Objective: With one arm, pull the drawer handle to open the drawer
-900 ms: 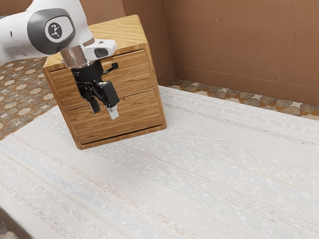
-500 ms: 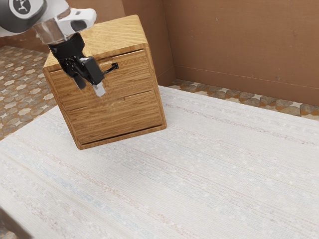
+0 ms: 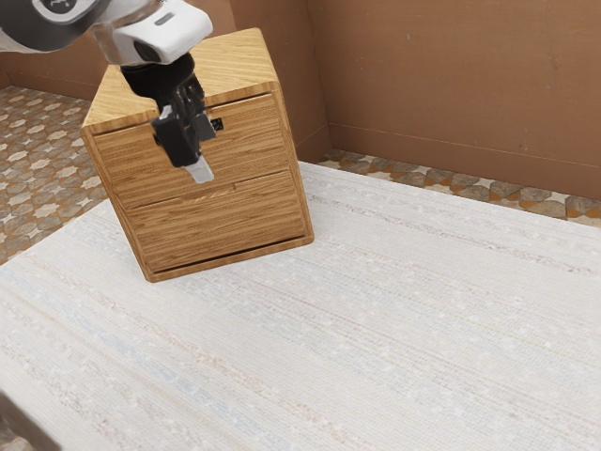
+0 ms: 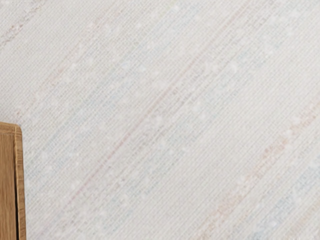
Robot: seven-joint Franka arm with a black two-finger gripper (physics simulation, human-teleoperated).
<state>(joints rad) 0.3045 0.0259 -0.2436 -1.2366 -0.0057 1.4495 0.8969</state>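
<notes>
**Hand at the drawer front, handle not yet in its grip**

Your hand (image 3: 199,171) hangs tip-down against the front of the upper drawer (image 3: 249,139). It is seen edge-on, so you cannot tell how far open it is. Nothing appears to be held in it.

Just behind the hand's upper part, and partly hidden by it, is the small dark handle (image 3: 216,123). One short end pokes out beside the hand. The hand's tip seems to lie below the handle, near the seam above the lower drawer (image 3: 235,211). Whether it touches the wood is unclear.

The upper drawer looks flush with the cabinet (image 3: 239,56), so treat it as shut.

What could go wrong:
- If you close the hand at this height, it may catch only air or scrape the drawer front.
- The handle is thin, so a shallow or skewed grip could slip off once you pull.
- The cabinet stands at an angle beyond the hand, so a pull that is not square to the drawer front may jam the drawer. It could also drag the whole cabinet across the bench (image 3: 394,319).

The wrist camera looks down on the bench (image 4: 175,125) beside a cabinet (image 4: 7,185) corner, so judge alignment from the side camera.
</notes>
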